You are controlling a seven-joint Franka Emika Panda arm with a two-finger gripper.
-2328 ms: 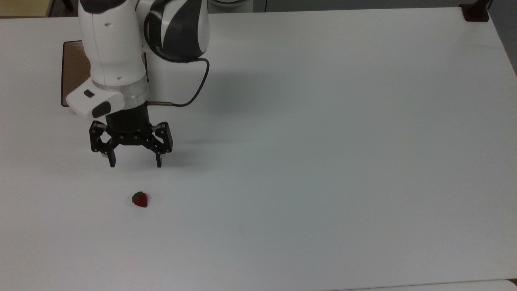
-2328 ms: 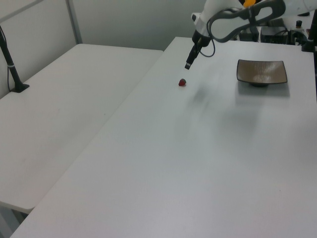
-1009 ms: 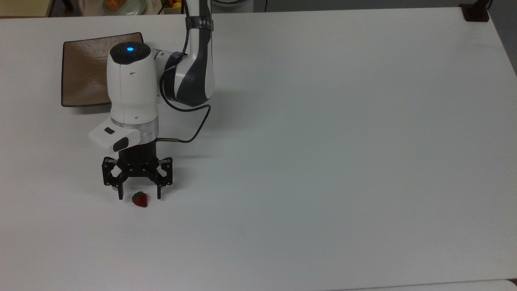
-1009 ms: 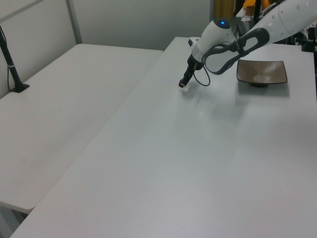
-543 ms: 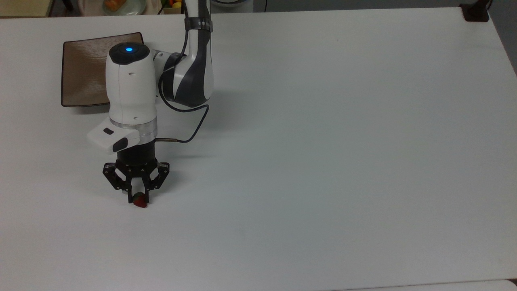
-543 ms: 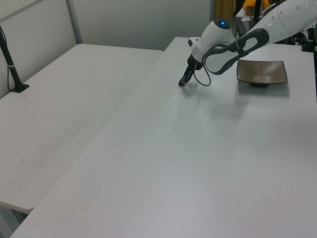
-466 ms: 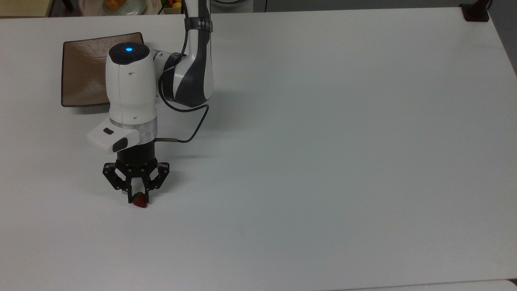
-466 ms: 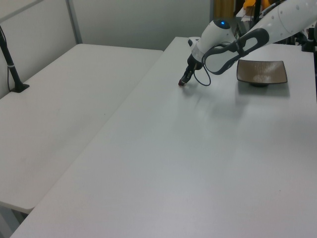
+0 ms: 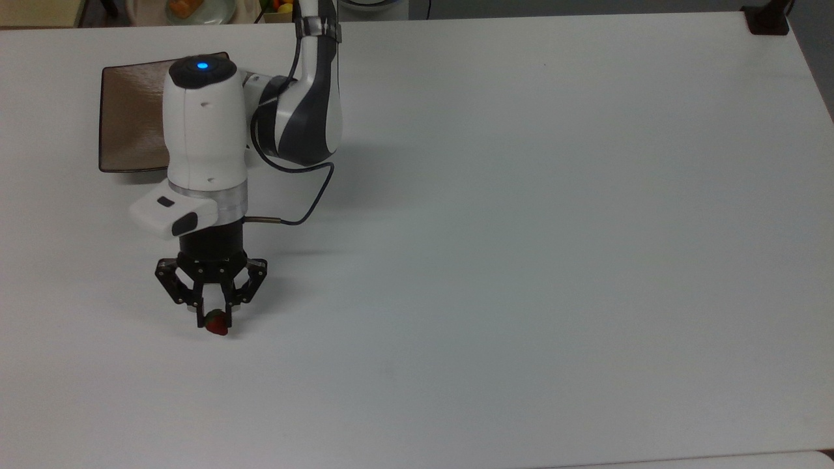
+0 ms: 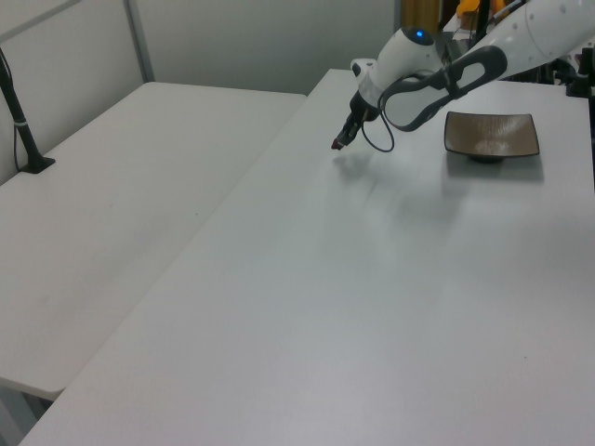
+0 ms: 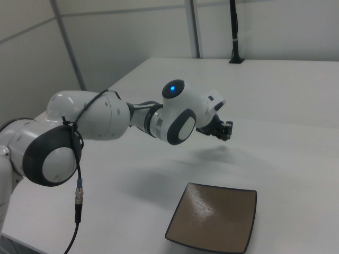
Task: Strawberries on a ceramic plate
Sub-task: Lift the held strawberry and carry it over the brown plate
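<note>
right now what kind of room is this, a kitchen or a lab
Most likely a robotics lab, not a kitchen. A robot arm works on a bare white table, its gripper shut on a lone strawberry, with one brown plate nearby. A camera post stands on a second table.

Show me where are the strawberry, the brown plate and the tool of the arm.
strawberry [image 9: 216, 324]: top view, its red body below the fingertips.
brown plate [image 11: 214, 217]: right view, middle of its glossy inner surface.
tool [image 9: 213, 315]: top view, between its fingertips, shut on the strawberry.
</note>
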